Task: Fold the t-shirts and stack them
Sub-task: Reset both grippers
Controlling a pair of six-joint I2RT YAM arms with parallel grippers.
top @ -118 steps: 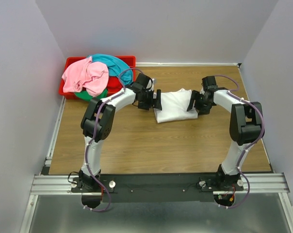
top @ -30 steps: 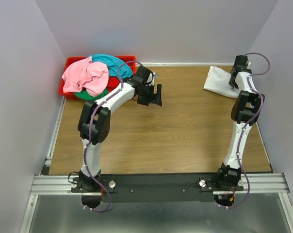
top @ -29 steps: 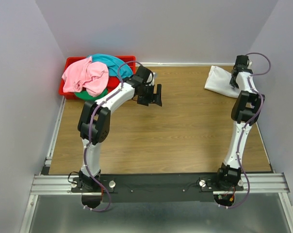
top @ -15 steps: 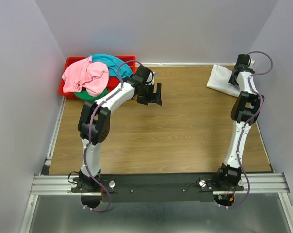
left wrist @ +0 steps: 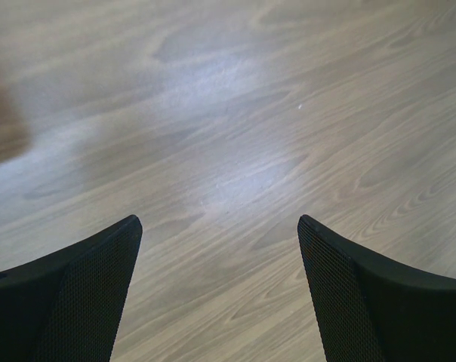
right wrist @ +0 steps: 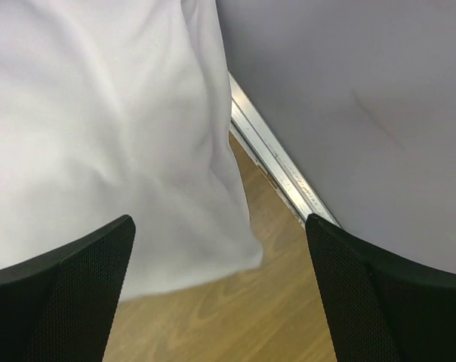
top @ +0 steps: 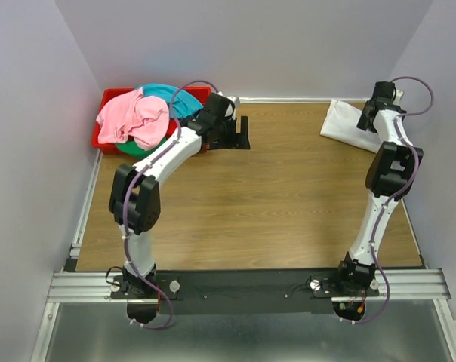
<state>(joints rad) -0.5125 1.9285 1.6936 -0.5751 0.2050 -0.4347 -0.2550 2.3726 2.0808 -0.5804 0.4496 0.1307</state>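
Observation:
The folded white t-shirt [top: 347,124] lies at the table's far right corner; it fills the upper left of the right wrist view [right wrist: 100,121]. My right gripper [top: 368,121] hovers over its right edge, open and empty [right wrist: 220,234]. The pink t-shirt [top: 134,117], teal t-shirt [top: 175,98], green t-shirt [top: 137,148] and a bit of red t-shirt [top: 179,136] are heaped in the bin at far left. My left gripper [top: 243,134] is open and empty over bare wood [left wrist: 217,226], just right of the heap.
The red plastic bin [top: 111,98] holds the heap at the far left corner. A metal rail [right wrist: 281,170] runs along the wall beside the white shirt. Grey walls close in on three sides. Wooden table [top: 251,204] spans the middle.
The white shirt was carried from the table's middle to the far right corner and let go. My left gripper has risen beside the heap. My right gripper has lifted slightly.

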